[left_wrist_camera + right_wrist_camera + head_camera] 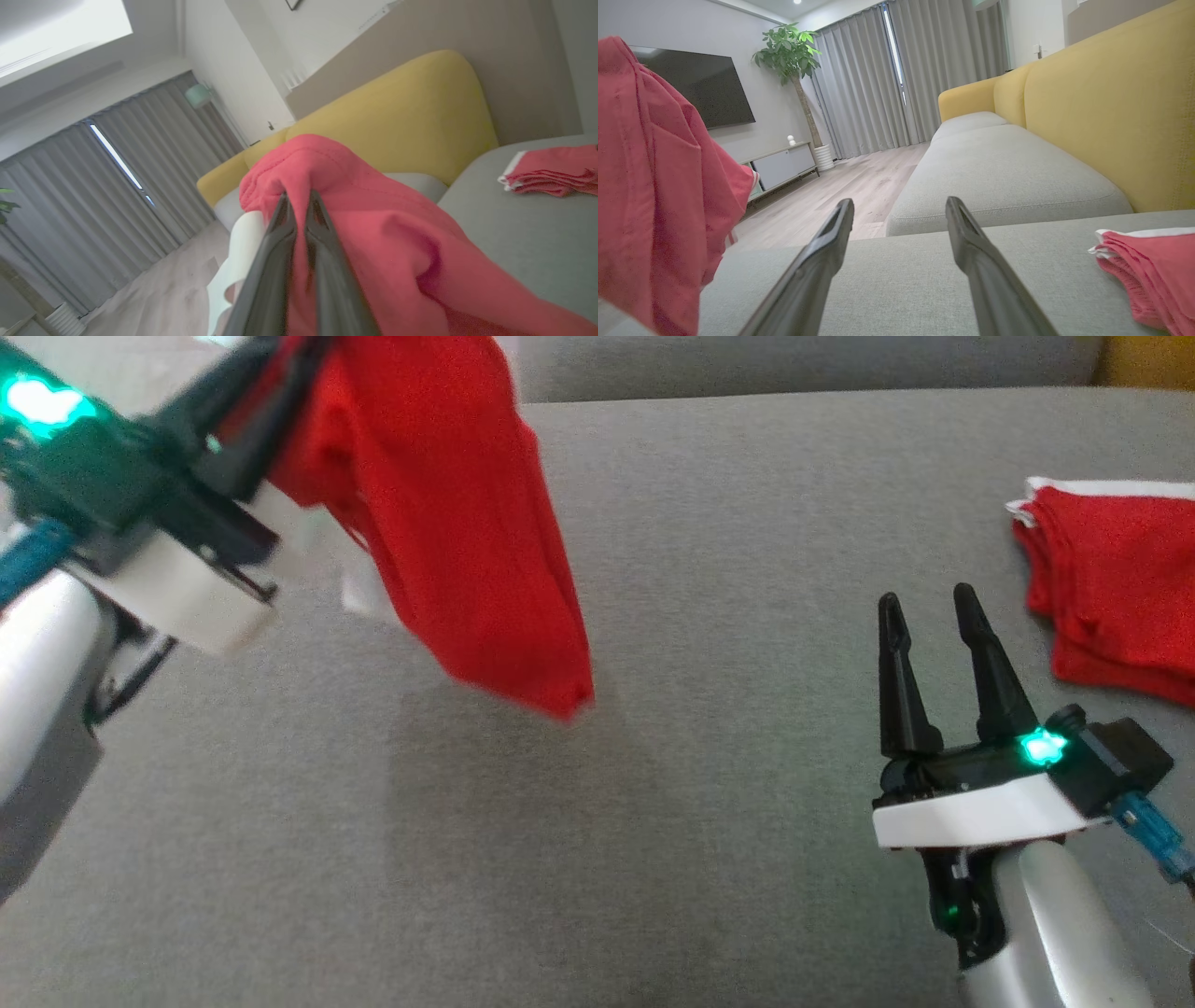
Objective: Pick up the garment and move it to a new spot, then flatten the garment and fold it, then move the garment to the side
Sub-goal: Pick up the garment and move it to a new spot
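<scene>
A red garment [448,513] with white trim hangs in the air at the upper left, above the grey sofa cushion [728,523], its lower tip dangling free. My left gripper [280,364] is shut on its top edge. In the left wrist view the red garment [373,233] bunches around the two pressed-together fingers [280,233] of the left gripper [297,198]. My right gripper [929,602] stands open low on the right, over the cushion, holding nothing. From the right wrist, the right gripper [899,207] points along the sofa and the hanging garment [654,186] is at the left.
A folded pile of red clothes [1120,588] with white edging lies at the cushion's right edge, just right of my right gripper; the pile [1153,275] also lies at the right in the right wrist view. A yellow backrest [1111,102] runs behind the seat. Wooden floor [840,186] lies beyond the cushion's edge.
</scene>
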Robot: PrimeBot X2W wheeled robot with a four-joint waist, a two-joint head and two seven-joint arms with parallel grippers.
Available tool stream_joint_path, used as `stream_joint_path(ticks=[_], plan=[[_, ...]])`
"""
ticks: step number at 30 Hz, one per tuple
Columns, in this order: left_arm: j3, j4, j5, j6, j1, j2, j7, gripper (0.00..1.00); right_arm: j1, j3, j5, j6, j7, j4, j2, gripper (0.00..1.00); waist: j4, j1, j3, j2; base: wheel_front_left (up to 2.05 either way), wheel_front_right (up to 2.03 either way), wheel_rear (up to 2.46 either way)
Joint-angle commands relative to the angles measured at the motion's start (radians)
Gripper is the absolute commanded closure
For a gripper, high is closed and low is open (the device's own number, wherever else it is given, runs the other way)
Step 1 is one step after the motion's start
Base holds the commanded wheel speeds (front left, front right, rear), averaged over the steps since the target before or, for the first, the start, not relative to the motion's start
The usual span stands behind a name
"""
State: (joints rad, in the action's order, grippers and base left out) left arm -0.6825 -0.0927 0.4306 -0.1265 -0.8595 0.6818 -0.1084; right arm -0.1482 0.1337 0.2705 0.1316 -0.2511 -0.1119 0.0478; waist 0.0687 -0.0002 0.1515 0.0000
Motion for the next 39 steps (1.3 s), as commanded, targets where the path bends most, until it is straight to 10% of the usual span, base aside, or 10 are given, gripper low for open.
stream_joint_path(ticks=[1, 8, 14, 15, 16, 17, 28, 39], plan=[[0.026, 0.062, 0.009, 0.001, -0.062, 0.064, 0.045, 1.0, -0.008, 0.03, 0.009, -0.001, -0.011, 0.038, 0.002, 0.0, -0.028, 0.0002, 0.006, 0.0, 0.0, 0.0, 0.0], [-0.191, 0.2, 0.097, -0.004, -0.129, 0.124, 0.259, 1.0, -0.051, 0.073, 0.048, -0.001, -0.011, 0.068, 0.002, 0.0, -0.16, 0.0002, 0.071, 0.0, 0.0, 0.0, 0.0], [-0.361, 0.117, 0.19, -0.004, -0.266, 0.058, 0.303, 1.0, -0.1, 0.126, 0.093, -0.001, -0.011, 0.088, 0.002, 0.0, -0.282, 0.0002, 0.147, 0.0, 0.0, 0.0, 0.0], [-0.377, 0.08, 0.194, -0.004, -0.29, 0.041, 0.292, 0.89, -0.106, 0.135, 0.099, -0.001, -0.011, 0.09, 0.002, 0.0, -0.297, 0.0002, 0.156, 0.0, 0.0, 0.0, 0.0], [-0.385, 0.037, 0.195, -0.004, -0.313, 0.024, 0.273, 0.04, -0.111, 0.142, 0.104, -0.001, -0.011, 0.092, 0.002, 0.0, -0.309, 0.0002, 0.163, 0.0, 0.0, 0.0, 0.0], [-0.39, -0.055, 0.201, -0.004, -0.346, -0.016, 0.23, 0.0, -0.115, 0.151, 0.111, -0.001, -0.011, 0.094, 0.002, 0.0, -0.326, 0.0002, 0.174, 0.0, 0.0, 0.0, 0.0], [-0.311, -0.322, 0.188, 0.092, -0.315, -0.111, -0.07, 0.0, -0.09, 0.119, 0.061, -0.001, -0.011, 0.072, 0.002, 0.0, -0.223, 0.0002, 0.128, 0.0, 0.0, 0.0, 0.0], [-0.134, -0.141, 0.255, 0.289, 0.103, -0.091, -0.153, 0.0, -0.028, 0.036, -0.015, -0.001, -0.011, -0.003, 0.002, 0.0, -0.007, 0.0002, -0.002, 0.0, 0.0, 0.0, 0.0]])
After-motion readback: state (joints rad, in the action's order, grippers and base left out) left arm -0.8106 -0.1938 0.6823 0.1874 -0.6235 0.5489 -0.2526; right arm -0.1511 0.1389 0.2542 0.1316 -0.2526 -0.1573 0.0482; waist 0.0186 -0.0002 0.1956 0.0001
